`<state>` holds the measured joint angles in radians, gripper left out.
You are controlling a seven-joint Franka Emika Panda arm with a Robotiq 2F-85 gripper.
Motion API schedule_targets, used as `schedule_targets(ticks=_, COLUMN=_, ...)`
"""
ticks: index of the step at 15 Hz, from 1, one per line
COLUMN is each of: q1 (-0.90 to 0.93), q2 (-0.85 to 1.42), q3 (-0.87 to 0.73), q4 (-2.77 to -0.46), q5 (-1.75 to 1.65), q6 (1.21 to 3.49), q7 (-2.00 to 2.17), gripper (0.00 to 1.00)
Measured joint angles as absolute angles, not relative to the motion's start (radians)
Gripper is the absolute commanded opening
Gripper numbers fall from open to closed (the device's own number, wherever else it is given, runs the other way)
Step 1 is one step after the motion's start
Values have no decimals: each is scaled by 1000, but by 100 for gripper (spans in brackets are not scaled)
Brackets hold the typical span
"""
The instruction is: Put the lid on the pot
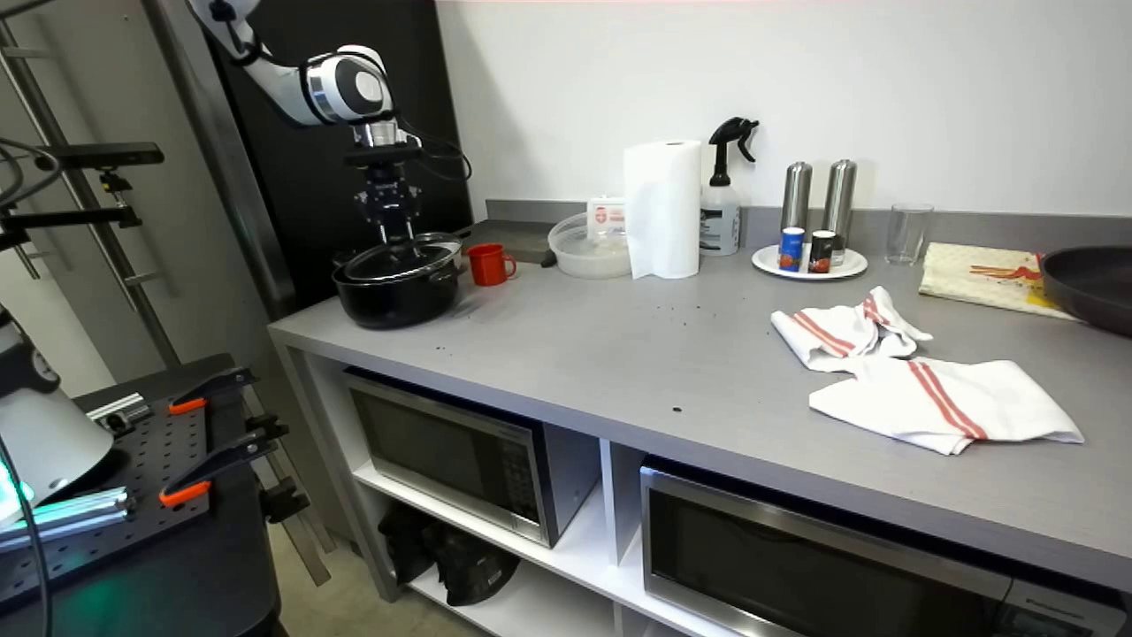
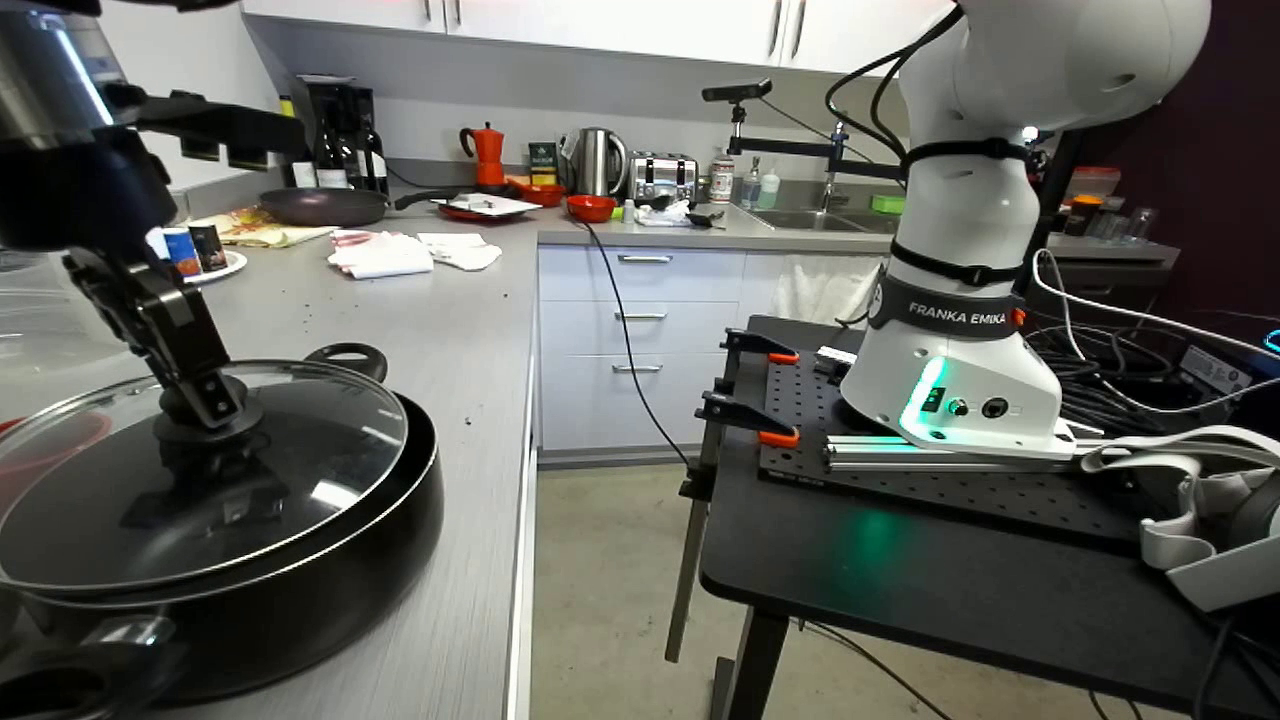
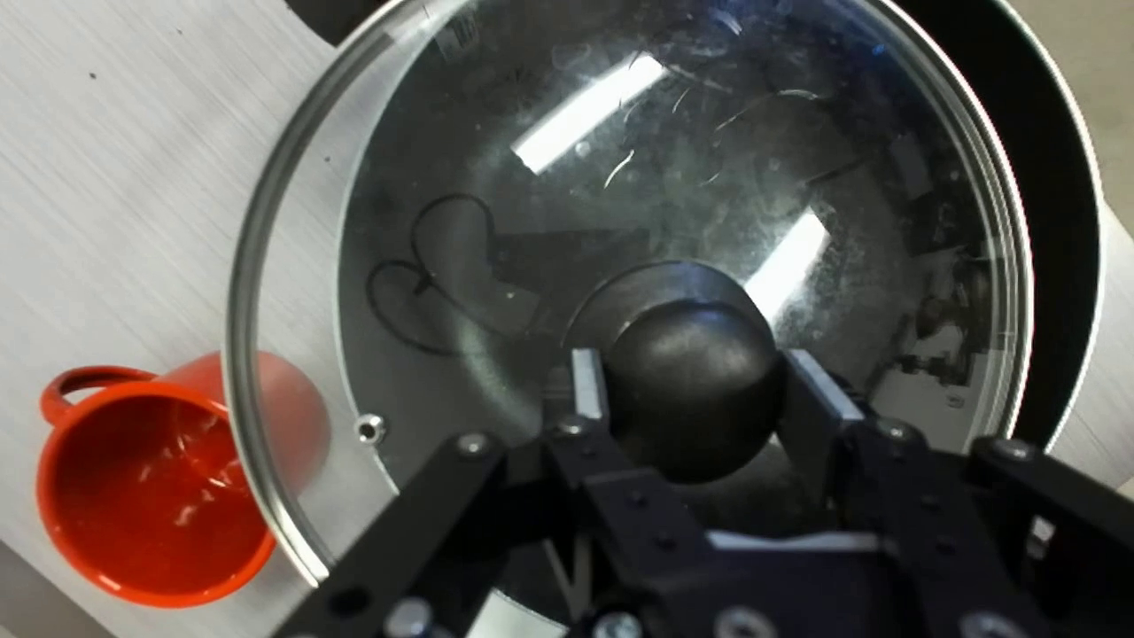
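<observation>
You're at the placing step, prob. its last bit: the gripper (image 3: 706, 390) is pinching the dark knob (image 3: 694, 394) of the glass lid (image 3: 567, 221), one finger pressing each side, & the lid is sitting or hovering right over the black pot (image 2: 340, 600); can't tell if the rims are touching. Alignment isn't there yet: in the wrist view the lid is overhanging the pot on the side of the red cup (image 3: 151, 496), while the opp. side is showing a dark crescent of uncovered pot; an exterior view is showing that same gap toward the front of the counter (image 2: 485, 500). So the next move is prob. calling for a small sideways shift, away from the cup & toward the counter's front, holding the lid level, then a gentle lower til the rim is seating all round. Don't be letting go first; w/ this offset the lid could be tipping or sliding. Be watching the cup too: the lid's rim is overlapping it in the wrist view, tho contact isn't clear.
</observation>
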<state>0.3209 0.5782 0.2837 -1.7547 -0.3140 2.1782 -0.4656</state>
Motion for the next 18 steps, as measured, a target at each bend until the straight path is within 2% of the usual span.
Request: schedule_targets(ticks=18, q1=328, q2=530, q3=287, q4=-1782, q5=-310, q6=2102, q7=-369, gripper=25)
